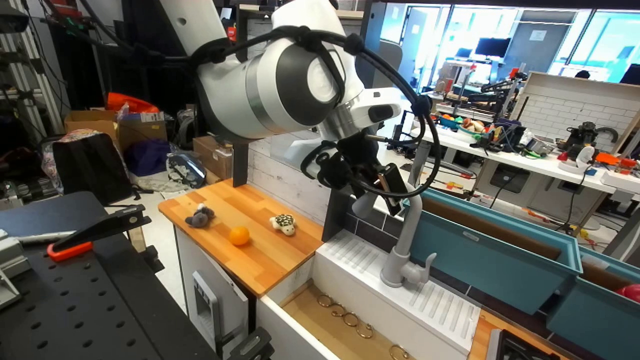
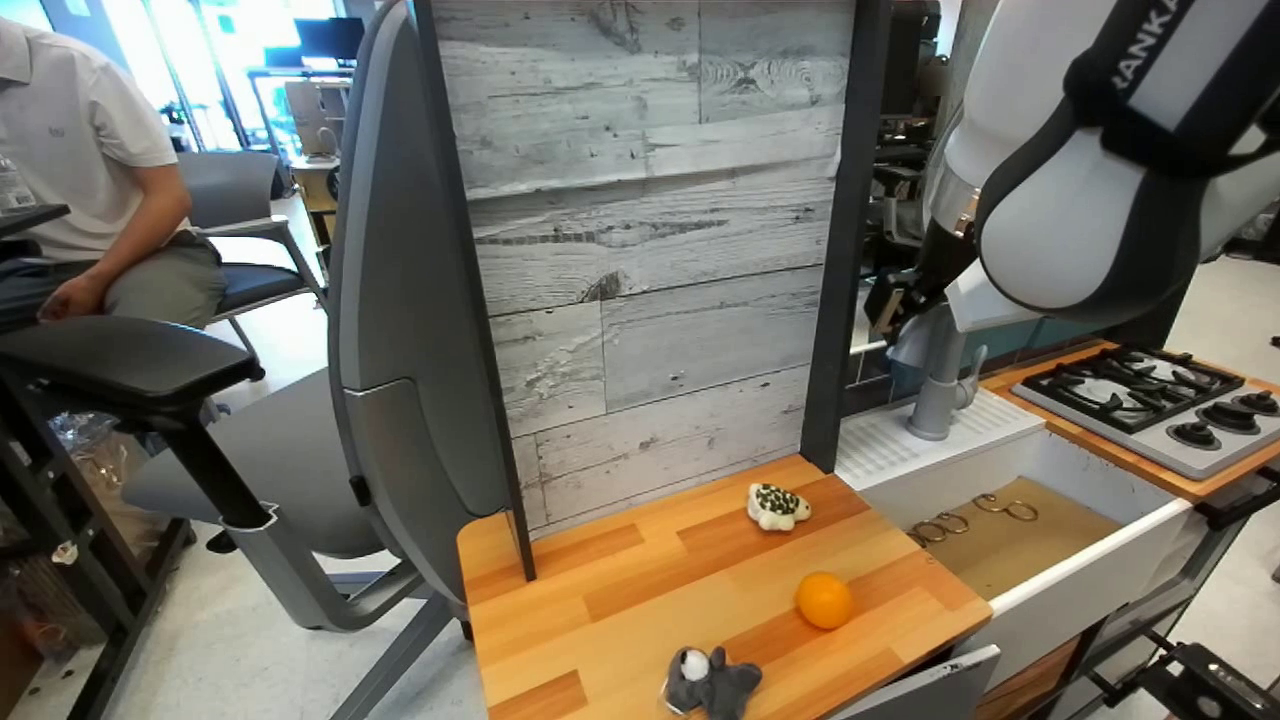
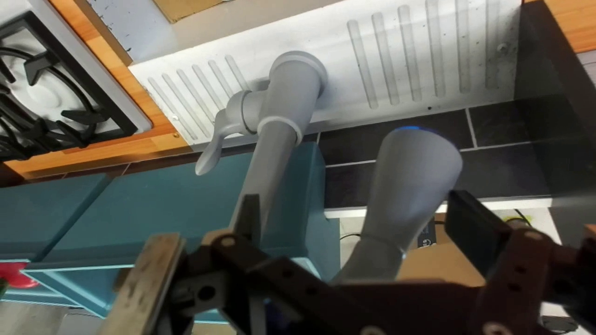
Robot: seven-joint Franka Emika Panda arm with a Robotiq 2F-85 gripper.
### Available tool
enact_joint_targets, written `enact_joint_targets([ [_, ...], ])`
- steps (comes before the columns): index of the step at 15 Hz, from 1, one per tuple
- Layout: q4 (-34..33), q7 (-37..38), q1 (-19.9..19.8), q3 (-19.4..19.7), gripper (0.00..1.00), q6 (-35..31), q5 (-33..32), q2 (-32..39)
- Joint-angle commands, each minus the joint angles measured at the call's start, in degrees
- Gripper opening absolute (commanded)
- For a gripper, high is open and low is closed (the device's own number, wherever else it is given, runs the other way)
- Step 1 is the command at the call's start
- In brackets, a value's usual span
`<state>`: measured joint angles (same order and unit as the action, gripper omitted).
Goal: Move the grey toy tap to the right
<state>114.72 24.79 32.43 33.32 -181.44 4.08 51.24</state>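
The grey toy tap stands upright on the white ribbed sink ledge. It shows in both exterior views and in the wrist view, with its small side lever. Its arched neck is partly hidden behind my gripper and arm. My gripper is at the spout, high above the ledge, in both exterior views. In the wrist view the two fingers of the gripper are spread wide, with the downturned spout end between them. The right finger is close to the spout; I cannot tell if they touch.
Teal bins hang behind the ledge. A dark post and wood-pattern panel stand beside the sink. The open sink drawer holds metal rings. A stove, a turtle toy, an orange and a grey plush are nearby.
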Motion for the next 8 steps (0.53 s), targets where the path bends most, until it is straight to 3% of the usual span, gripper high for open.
enact_joint_targets([
  [1, -0.6, -0.5, 0.0, 0.7, 1.0, 0.2, 3.7, 1.5],
  [8, 2.0, -0.5, -1.0, 0.1, 1.0, 1.7, 6.3, -0.2],
])
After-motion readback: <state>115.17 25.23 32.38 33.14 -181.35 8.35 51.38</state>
